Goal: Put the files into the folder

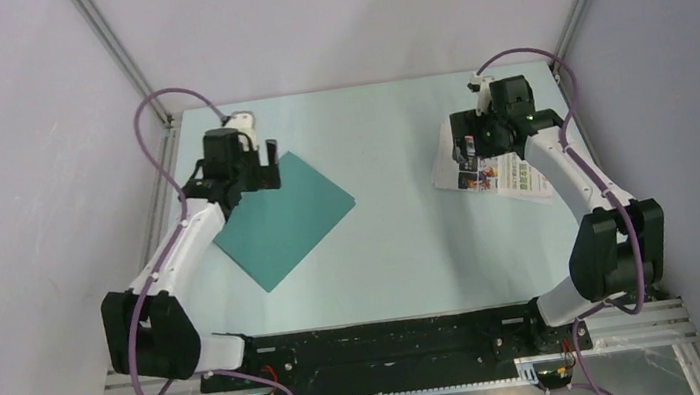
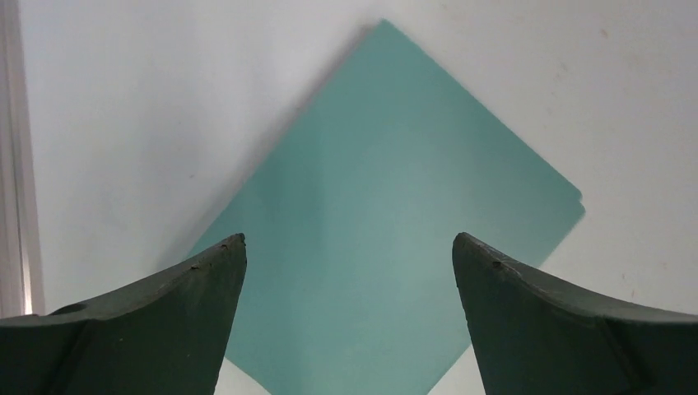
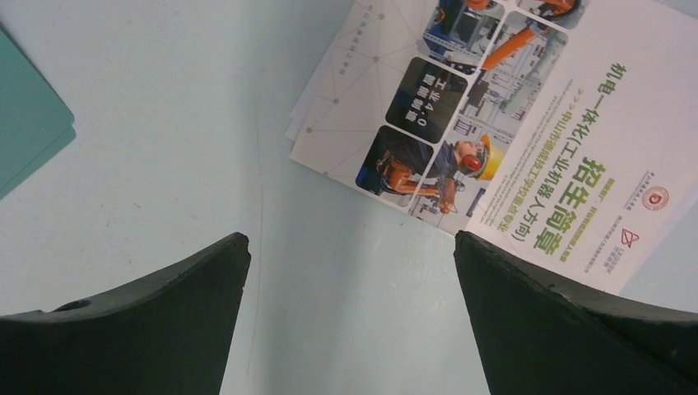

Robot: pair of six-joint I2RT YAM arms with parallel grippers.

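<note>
Our left claw (image 2: 349,247) hangs wide over the teal folder (image 2: 387,206), its near corner cut off from view. Our right claw (image 3: 351,243), wide too, has the brochure (image 3: 494,132) ahead-right, hiding all but an edge of a second sheet (image 3: 293,125); bench (image 3: 165,164) shows to its left.

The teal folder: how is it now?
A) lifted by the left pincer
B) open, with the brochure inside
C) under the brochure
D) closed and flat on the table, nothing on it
D: the folder lies shut and bare on the table, the open left pincer above it; the brochure lies apart.
</note>
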